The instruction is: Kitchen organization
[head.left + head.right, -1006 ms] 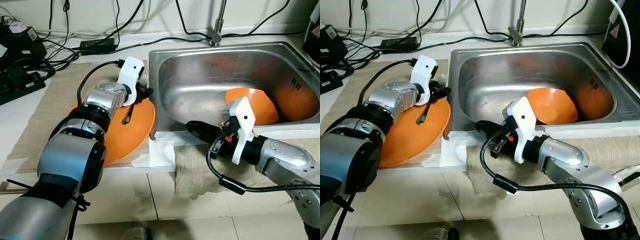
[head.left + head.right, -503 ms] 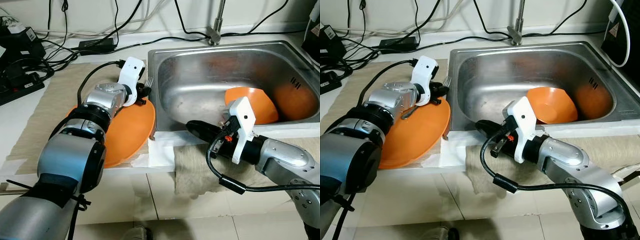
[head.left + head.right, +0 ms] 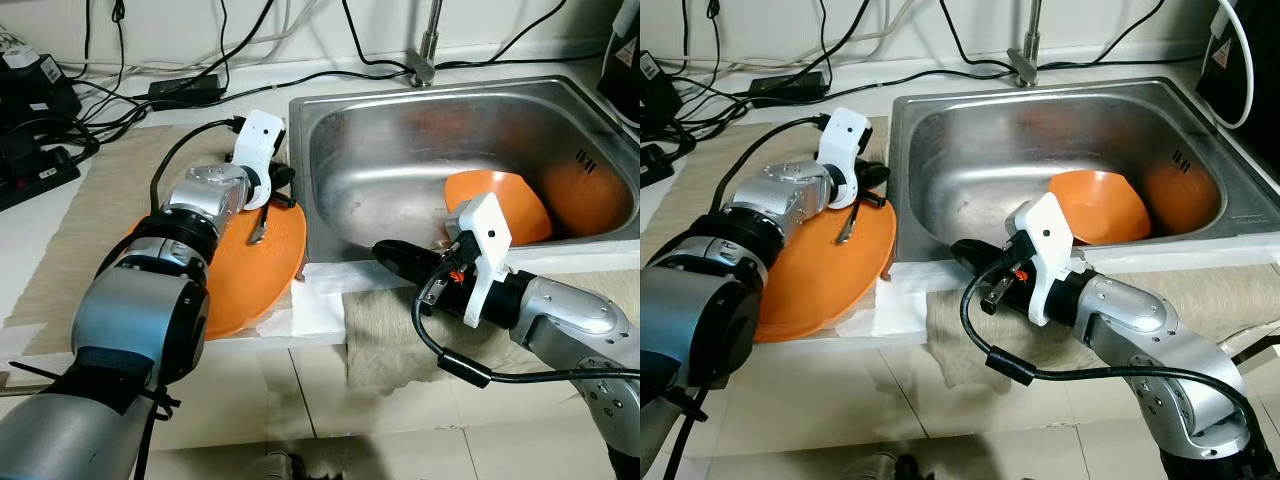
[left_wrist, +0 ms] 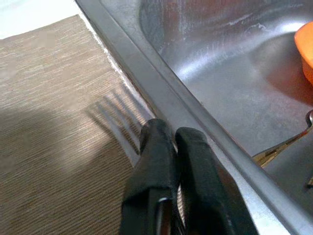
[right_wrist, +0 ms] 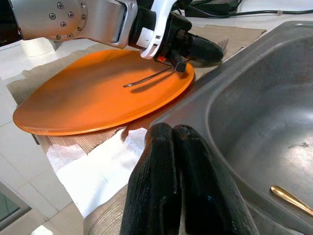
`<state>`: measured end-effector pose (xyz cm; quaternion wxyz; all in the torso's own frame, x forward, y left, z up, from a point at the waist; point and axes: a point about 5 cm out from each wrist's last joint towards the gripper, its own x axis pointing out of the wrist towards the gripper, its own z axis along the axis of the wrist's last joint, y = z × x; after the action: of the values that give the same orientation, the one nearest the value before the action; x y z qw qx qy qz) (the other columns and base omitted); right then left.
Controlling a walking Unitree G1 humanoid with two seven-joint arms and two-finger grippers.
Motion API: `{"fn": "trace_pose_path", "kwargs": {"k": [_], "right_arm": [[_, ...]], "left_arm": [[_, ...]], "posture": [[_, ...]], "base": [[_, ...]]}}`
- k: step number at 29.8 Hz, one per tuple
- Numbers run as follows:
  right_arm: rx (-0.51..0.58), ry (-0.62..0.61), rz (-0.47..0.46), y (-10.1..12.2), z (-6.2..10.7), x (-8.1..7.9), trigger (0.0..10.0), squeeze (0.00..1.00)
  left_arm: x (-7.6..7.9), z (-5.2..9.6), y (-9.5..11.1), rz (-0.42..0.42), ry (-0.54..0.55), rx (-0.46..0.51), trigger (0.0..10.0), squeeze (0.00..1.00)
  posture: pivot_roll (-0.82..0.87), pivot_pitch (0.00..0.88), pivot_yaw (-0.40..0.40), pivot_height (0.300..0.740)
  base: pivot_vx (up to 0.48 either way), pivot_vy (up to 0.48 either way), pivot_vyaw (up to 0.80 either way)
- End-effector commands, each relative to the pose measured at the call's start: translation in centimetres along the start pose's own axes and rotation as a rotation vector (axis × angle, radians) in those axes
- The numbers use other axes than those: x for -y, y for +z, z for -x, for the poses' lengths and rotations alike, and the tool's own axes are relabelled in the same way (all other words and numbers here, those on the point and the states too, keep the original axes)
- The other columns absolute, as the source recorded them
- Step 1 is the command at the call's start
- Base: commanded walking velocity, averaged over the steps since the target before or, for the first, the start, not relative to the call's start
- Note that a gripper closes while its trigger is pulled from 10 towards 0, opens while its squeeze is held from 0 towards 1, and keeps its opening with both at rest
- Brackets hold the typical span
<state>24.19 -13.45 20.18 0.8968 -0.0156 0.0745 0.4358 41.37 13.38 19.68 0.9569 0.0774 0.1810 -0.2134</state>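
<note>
There was one large orange plate (image 3: 245, 270) on the left mat, and one orange bowl in the sink (image 3: 400, 130). One fork (image 5: 161, 74) hung over the plate, two gold utensils (image 5: 291, 198) lay in the sink, and one tap (image 3: 428, 45) stood beyond.

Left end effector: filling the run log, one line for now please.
left end effector: shut on fork | over orange plate | right end effector: shut, at sink rim
</note>
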Motion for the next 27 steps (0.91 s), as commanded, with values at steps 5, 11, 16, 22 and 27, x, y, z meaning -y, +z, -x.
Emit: {"fn": "trace_pose_path", "kwargs": {"k": [5,11,16,22,27], "right_arm": [[0.020,0.015,0.009,0.5,0.0,-0.4,10.0,0.00],[0.018,0.016,0.007,0.4,-0.1,-0.3,10.0,0.00],[0.017,0.017,0.005,0.3,-0.2,-0.3,10.0,0.00],[0.015,0.020,0.006,0.2,-0.2,-0.2,10.0,0.00],[0.014,0.020,0.007,0.2,-0.2,-0.2,10.0,0.00]], "left_arm": [[-1.3,0.7,1.5,0.014,0.038,0.048,0.0,0.00],[-1.7,1.2,3.1,0.002,0.036,0.096,0.0,0.00],[-1.8,1.5,3.9,-0.013,0.013,0.118,0.0,0.00],[-2.0,1.3,3.1,-0.061,0.069,0.084,10.0,1.00],[-1.9,1.2,3.0,-0.050,0.072,0.084,10.0,1.00]], "posture": [[-0.06,0.079,0.108,0.740],[-0.06,0.069,0.106,0.740],[-0.05,0.060,0.104,0.740],[-0.05,0.055,0.099,0.740],[-0.06,0.053,0.100,0.740]], "base": [[0.000,0.000,0.00],[0.000,0.000,0.00],[0.000,0.000,0.00],[0.000,0.000,0.00],[0.000,0.000,0.00]]}}
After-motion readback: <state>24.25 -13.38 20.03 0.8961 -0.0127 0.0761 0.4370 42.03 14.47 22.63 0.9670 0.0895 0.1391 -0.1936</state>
